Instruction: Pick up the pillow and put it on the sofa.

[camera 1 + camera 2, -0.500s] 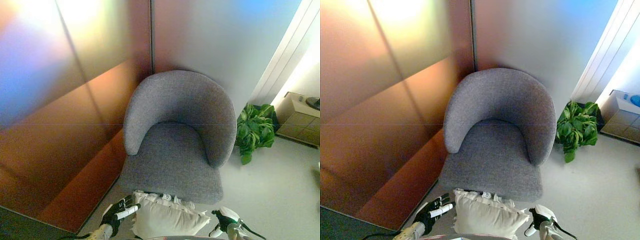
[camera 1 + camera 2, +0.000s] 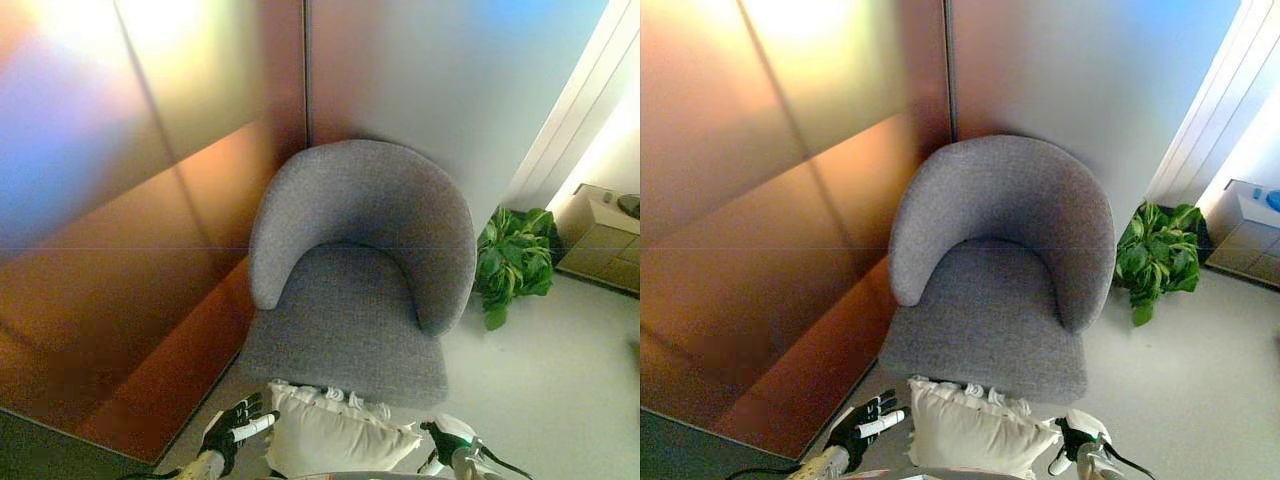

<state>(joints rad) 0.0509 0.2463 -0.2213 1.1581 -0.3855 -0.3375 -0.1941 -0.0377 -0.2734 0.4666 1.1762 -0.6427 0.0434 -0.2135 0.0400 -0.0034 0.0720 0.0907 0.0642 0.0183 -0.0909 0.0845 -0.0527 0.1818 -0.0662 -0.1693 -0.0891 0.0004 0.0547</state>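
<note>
Pillow between left hand, fingers spread flat, and right hand, grip unclear; next, make sure of the grasp and lift it onto the sofa.

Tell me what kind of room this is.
Probably a lounge or waiting corner of an office or home. A grey upholstered armchair sits in a corner of frosted glass panels, with a green potted plant and a low beige cabinet to its right.

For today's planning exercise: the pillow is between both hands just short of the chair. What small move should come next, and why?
Probably make sure both hands have a firm grasp on the pillow, then lift it. Left hand and right hand flank it, but the right hand's grip is unclear, and the pillow is still at the seat's front edge.
</note>
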